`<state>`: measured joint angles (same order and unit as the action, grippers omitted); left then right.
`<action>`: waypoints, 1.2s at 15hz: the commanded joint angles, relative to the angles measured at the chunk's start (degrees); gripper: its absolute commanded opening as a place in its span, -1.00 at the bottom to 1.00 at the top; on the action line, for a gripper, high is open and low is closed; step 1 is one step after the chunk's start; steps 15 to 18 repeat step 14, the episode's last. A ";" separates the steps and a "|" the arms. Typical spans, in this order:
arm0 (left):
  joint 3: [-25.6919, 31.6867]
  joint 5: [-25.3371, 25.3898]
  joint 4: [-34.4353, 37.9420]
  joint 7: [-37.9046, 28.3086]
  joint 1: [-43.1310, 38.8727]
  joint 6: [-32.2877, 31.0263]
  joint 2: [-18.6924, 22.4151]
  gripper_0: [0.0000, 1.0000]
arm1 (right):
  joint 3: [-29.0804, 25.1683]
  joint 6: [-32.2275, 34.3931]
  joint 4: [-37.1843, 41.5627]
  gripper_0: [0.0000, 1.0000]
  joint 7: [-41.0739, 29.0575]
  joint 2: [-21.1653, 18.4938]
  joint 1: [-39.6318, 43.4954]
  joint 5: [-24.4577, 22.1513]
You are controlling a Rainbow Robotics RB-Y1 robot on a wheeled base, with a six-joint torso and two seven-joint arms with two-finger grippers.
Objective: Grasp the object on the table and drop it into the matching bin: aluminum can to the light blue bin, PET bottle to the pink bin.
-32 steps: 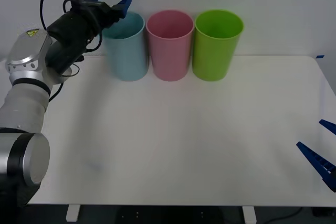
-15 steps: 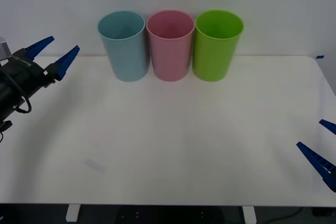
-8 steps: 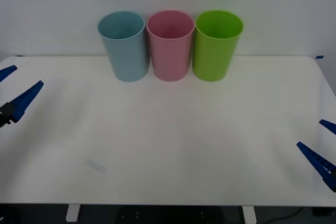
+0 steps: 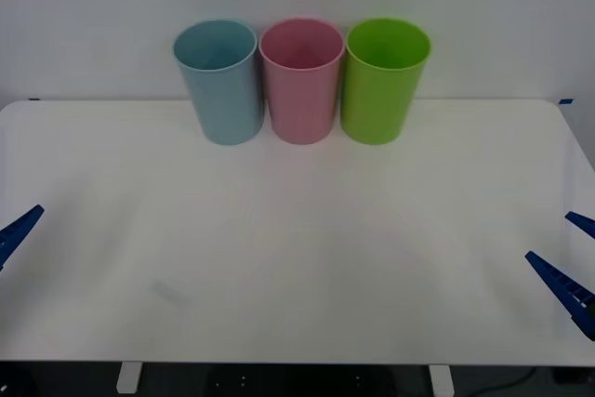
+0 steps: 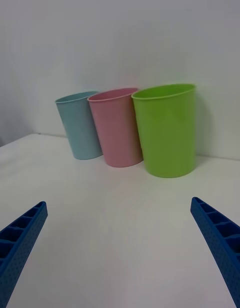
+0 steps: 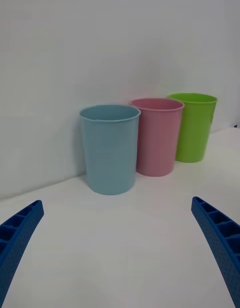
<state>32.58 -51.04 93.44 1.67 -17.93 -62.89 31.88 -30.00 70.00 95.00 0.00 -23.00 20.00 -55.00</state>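
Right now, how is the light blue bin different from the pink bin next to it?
The light blue bin is pale blue, while the pink bin is pink. The light blue bin stands at the robot's-left end of the row, with a neighbour on one side; the pink bin stands in the middle, between it and the lime green bin. Both are upright, open-topped, tapered cups that look the same size, at the far edge of the table.

Light blue bin (image 4: 220,81), pink bin (image 4: 300,79), lime green bin (image 4: 381,79), white table (image 4: 297,248), blue ribbed fingers (image 5: 220,238)
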 commanded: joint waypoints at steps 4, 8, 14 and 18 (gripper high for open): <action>1.08 3.93 -0.01 1.31 -5.36 -1.27 0.02 1.00 | 0.00 0.00 0.00 1.00 0.00 0.00 0.00 0.00; 1.43 5.16 -0.01 1.40 -7.12 -1.71 -0.07 1.00 | 0.00 0.00 0.00 1.00 0.00 0.00 0.00 0.00; 1.34 5.25 -0.01 1.31 -7.73 -1.71 0.02 1.00 | 0.00 0.00 0.00 1.00 0.00 0.00 0.00 0.00; 1.34 5.25 -0.01 1.31 -7.73 -1.71 0.02 1.00 | 0.00 0.00 0.00 1.00 0.00 0.00 0.00 0.00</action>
